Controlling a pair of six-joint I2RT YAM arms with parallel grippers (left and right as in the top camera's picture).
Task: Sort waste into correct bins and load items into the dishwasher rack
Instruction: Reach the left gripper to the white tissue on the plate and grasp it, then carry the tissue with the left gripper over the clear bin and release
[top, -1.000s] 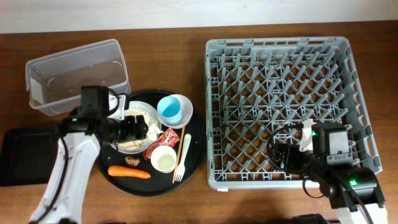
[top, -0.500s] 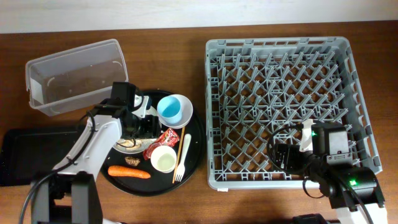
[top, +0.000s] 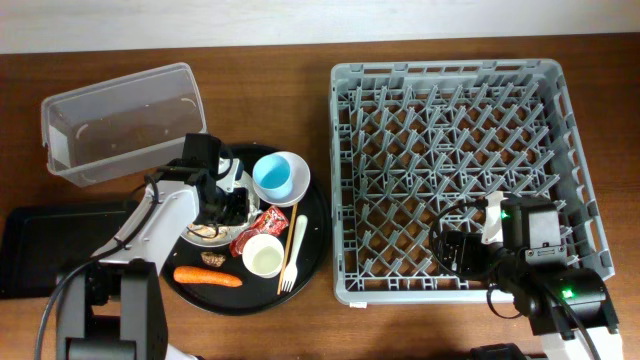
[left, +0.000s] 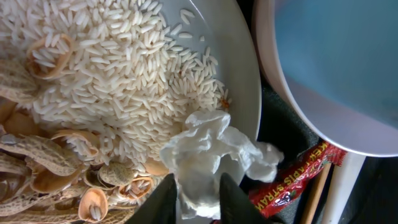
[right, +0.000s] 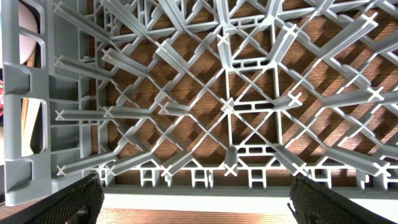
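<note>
The left pincer (left: 196, 202) is pinching the crumpled white scrap (left: 214, 155), which sits at the edge of the grey plate (left: 241, 81) beside the rice (left: 112, 68), close to the red wrapper (left: 295, 177) and the blue cup (left: 336, 62). The right pincer (right: 196, 200) hangs spread wide over the rack (right: 230, 106), near its front wall.

The rack (top: 343, 180) stands at right, the round tray (top: 314, 240) left of it, the tub (top: 120, 120) behind and left of that tray, the flat tray (top: 40, 250) leftmost; the carrot (top: 207, 277) lies on the round tray.
</note>
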